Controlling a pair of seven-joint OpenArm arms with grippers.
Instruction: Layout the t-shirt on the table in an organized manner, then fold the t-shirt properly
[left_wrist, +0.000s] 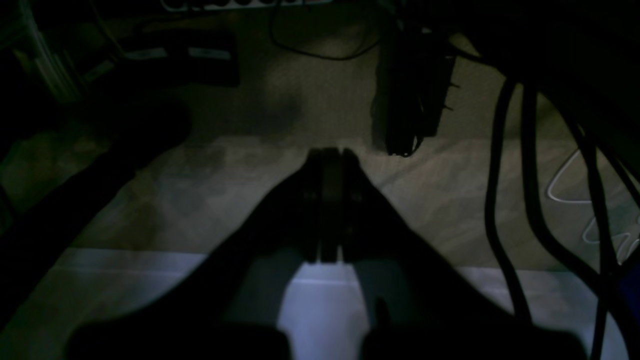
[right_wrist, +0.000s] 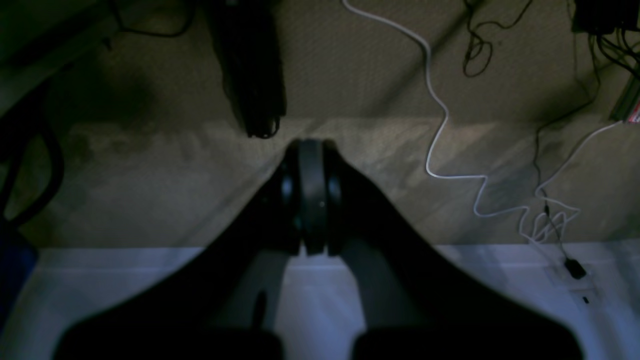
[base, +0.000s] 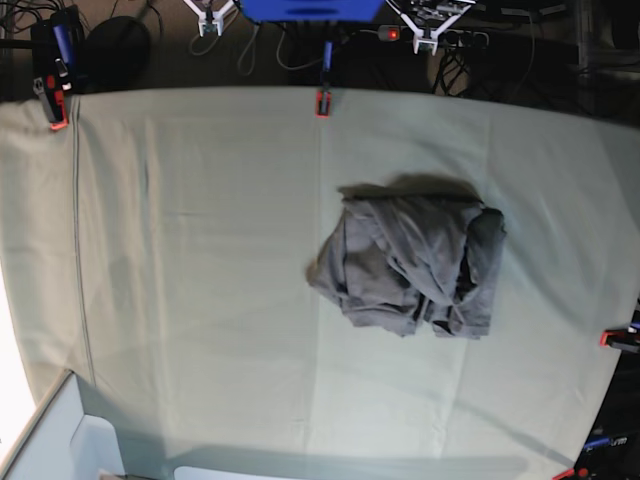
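The t-shirt lies in a crumpled dark grey heap on the table, right of centre in the base view, its soft cloth bunched into thick overlapping folds with dark creases between them and no flat outline of body or sleeves to be made out. The table is covered in a pale grey-green cloth with long straight creases running across it, and red clamps grip its far edge and right side. Neither pincer is near the shirt; both show at the top edge of the base view. In the left wrist view the left gripper has its dark fingers pressed together with nothing between them, seen dimly over a speckled floor with black cables. In the right wrist view the right gripper is likewise closed and empty, above similar flooring crossed by a white cable.
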